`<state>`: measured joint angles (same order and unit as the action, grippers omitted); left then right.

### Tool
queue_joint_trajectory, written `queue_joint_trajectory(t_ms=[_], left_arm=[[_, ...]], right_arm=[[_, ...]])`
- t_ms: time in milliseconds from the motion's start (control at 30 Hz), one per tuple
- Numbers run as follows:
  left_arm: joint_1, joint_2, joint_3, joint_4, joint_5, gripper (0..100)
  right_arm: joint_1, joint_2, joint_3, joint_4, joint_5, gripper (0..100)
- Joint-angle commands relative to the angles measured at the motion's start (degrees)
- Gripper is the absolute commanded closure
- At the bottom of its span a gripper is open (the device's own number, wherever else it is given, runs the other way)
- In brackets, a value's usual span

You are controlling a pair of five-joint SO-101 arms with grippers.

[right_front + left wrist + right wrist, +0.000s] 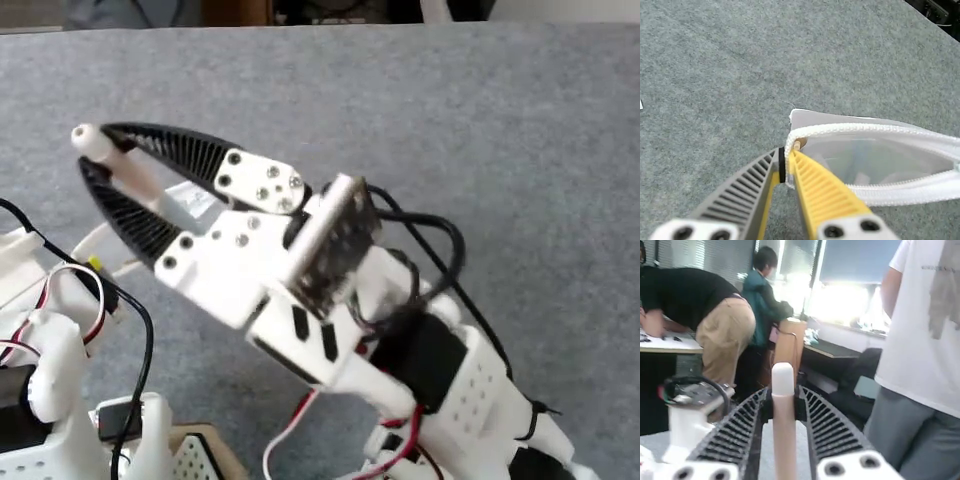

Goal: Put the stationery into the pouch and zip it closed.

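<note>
My right gripper (97, 148), with black ribbed fingers, is shut on a cream-coloured stick (130, 172) and is raised above the table. In the right wrist view the stick (784, 440) stands up between the fingers of this gripper (783, 392) and points toward the room. Below it lies the translucent white pouch (195, 205), mostly hidden by the arm. My left gripper (786, 155), with one grey and one yellow finger, is shut on the pouch (875, 155) at the end of its white zipper (860, 131). The pouch mouth gapes open, with pale items dimly visible inside.
Grey felt table (480, 130) with open room to the back and right. The left arm's white body and cables (60, 380) fill the near left corner. A brown perforated piece (200, 455) lies at the front edge. A small white scrap (641, 104) lies on the felt.
</note>
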<state>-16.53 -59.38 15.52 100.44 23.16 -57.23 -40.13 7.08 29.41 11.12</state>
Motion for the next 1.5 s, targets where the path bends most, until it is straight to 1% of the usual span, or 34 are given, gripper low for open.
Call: queue_joint_trajectory(t_ms=[0, 167, 233, 433, 567, 700, 800, 1000, 1100, 1200, 1300, 1467], left_arm=[[1.63, 0.09, 0.13, 0.26, 0.35, 97], [5.49, 0.09, 0.13, 0.26, 0.35, 97], [6.55, 0.09, 0.13, 0.35, -0.79, 97], [9.45, 0.00, 0.40, 0.35, -1.58, 97], [11.47, -1.93, -0.40, 0.44, -1.58, 97], [11.47, -4.22, -3.82, 0.44, -1.23, 97], [11.47, -4.40, -5.85, 0.53, -1.14, 97], [11.47, -4.40, -8.66, 0.53, -1.14, 97], [11.47, -4.31, -4.53, 0.44, -1.14, 97], [10.95, -4.40, -0.40, 0.35, -1.23, 97], [10.95, -4.40, -0.04, 0.35, -1.23, 97], [10.95, -4.40, 0.22, 0.26, -1.23, 97]], right_arm=[[-2.20, -1.01, -3.38, -0.88, 0.44, 98.6], [-2.64, 0.75, -3.30, -4.75, 0.44, 98.6], [-2.46, 1.80, -3.30, -5.80, 0.53, 98.6], [-2.37, 2.24, -0.84, -6.07, 0.44, 98.6], [-1.93, 1.71, 1.01, -8.26, 0.44, 98.6], [-1.67, 0.75, 1.36, -8.00, 0.44, 98.6], [-1.67, 0.57, 1.01, -6.15, 0.44, 98.6], [-1.67, -1.45, 1.36, -6.15, 0.35, 98.6], [-1.58, -1.71, 3.12, -5.36, 0.35, 98.6], [0.44, -1.89, 6.46, -4.84, -0.70, 98.6], [2.81, -1.89, 7.60, -5.54, -4.48, 98.6], [4.57, -1.89, 11.65, -5.71, -5.19, 98.6]])
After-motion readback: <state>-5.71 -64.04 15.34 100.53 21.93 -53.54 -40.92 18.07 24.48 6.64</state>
